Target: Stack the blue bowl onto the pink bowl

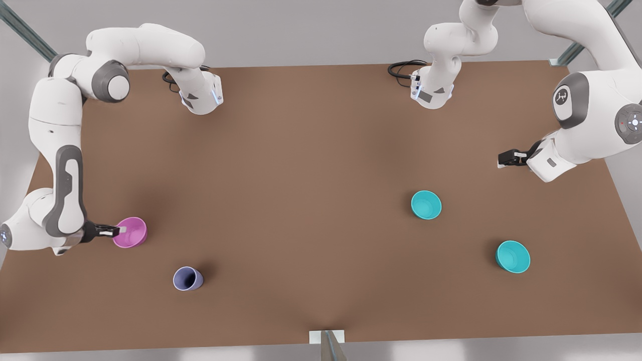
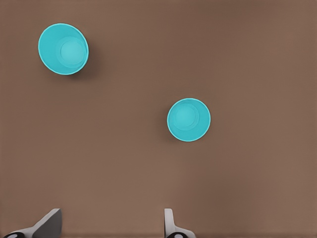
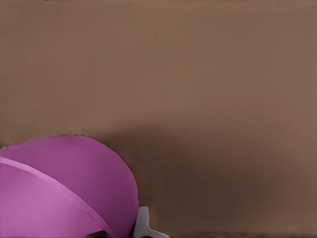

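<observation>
Front view shows a plain brown tabletop point(image 1: 311, 165) under grey walls, with metal struts at the corners and black cables coiled by the two arm bases at the far edge. At the front view's left, the right gripper point(image 1: 119, 230) sits at the rim of the pink bowl point(image 1: 131, 232); in the right wrist view one pale fingertip point(image 3: 142, 224) lies just outside the pink wall point(image 3: 74, 188), touching or nearly so, and whether the claw has truly closed on the rim I cannot tell. A greyish-lavender cup point(image 1: 188, 279) stands near that claw, just past the pink bowl toward the table's near edge, apart from both. At the front view's right, the left gripper point(image 1: 501, 160) hangs above bare table, spread wide and holding nothing; its two fingertips point(image 2: 169, 220) show well separated in the left wrist view. The blue bowl point(image 1: 426, 204) point(image 2: 188, 119) stands upright near that claw, and a second teal bowl point(image 1: 513, 256) point(image 2: 63, 49) stands farther from it, well apart from the first. No readable writing appears, except a small logo mark on one arm's joint.
</observation>
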